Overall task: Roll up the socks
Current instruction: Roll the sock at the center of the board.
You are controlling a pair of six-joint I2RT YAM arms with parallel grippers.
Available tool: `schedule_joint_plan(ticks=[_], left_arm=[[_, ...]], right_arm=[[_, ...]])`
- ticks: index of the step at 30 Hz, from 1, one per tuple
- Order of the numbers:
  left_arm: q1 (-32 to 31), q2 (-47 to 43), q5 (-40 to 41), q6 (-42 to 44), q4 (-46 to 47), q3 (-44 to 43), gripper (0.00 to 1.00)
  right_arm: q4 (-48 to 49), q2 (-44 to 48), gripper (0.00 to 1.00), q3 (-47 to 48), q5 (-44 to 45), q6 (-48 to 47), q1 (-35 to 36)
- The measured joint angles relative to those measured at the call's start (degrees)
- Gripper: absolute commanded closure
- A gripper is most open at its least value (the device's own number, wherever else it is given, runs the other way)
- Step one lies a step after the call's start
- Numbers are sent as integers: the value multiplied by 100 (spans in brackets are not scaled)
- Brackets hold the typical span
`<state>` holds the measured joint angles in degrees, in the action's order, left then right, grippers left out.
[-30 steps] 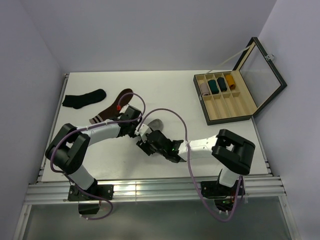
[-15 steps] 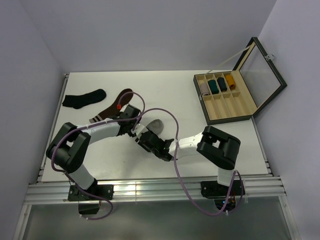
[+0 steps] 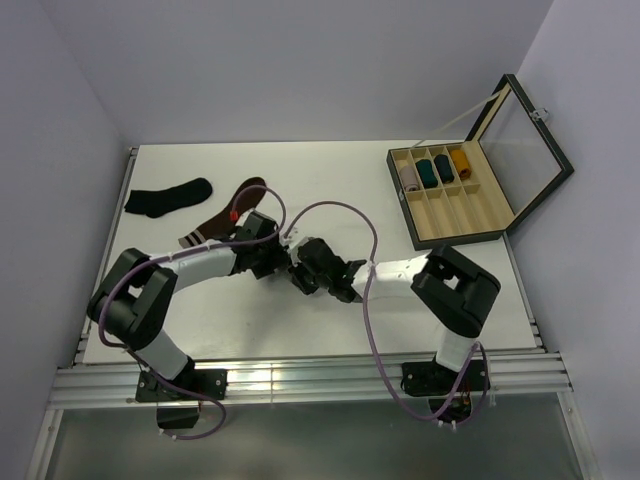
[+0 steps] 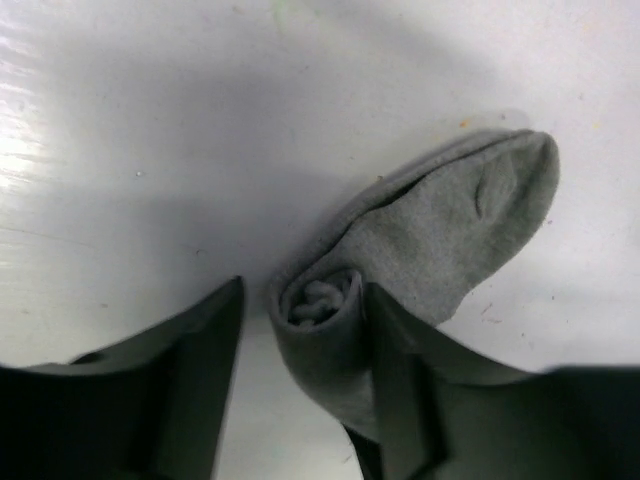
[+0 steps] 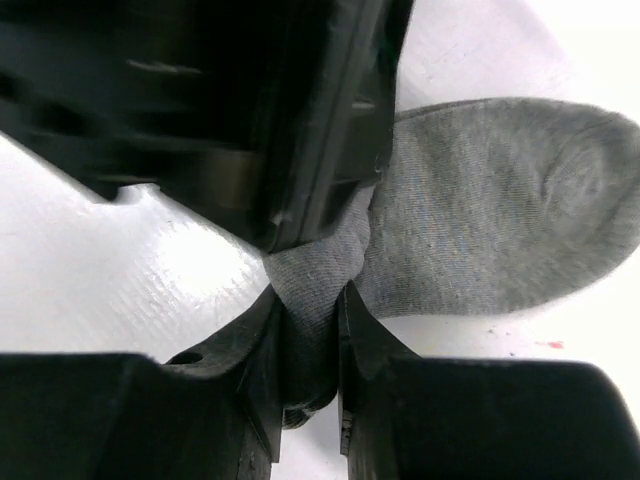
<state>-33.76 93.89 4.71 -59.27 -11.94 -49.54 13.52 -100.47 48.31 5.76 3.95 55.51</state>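
While your right jaws pinch the rolled end of the grey sock (image 4: 440, 220) at mid-worktop (image 4: 150, 120), your left jaws stand apart around that roll, the toe lying flat. You're mid-roll, I judge; next, turn the roll toward the toe without letting it loosen.

Top camera looks down from behind; both wrist cameras, close, share the grey sock (image 4: 450, 220).

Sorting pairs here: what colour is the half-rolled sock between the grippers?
The sock is plain light grey, clearest in the left wrist view.
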Motion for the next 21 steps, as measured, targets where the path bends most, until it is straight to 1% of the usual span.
schedule_joint_plan(ticks=[2, 8, 14, 18, 21], left_arm=[[24, -118, 0, -57, 46, 76, 31], [105, -590, 79, -398, 162, 564, 29], [186, -1196, 166, -763, 448, 1182, 28], [197, -1344, 157, -883, 728, 1449, 27], [197, -1412, 162, -918, 833, 1543, 27]], right_arm=[[-39, 24, 100, 0, -463, 140, -197], [-125, -57, 100, 59, -2009, 525, -879], [-334, -568, 100, 511, -3554, 782, -1388], [-671, -859, 100, 859, -4205, 848, -1613], [-988, -968, 100, 1091, -4385, 820, -1668]])
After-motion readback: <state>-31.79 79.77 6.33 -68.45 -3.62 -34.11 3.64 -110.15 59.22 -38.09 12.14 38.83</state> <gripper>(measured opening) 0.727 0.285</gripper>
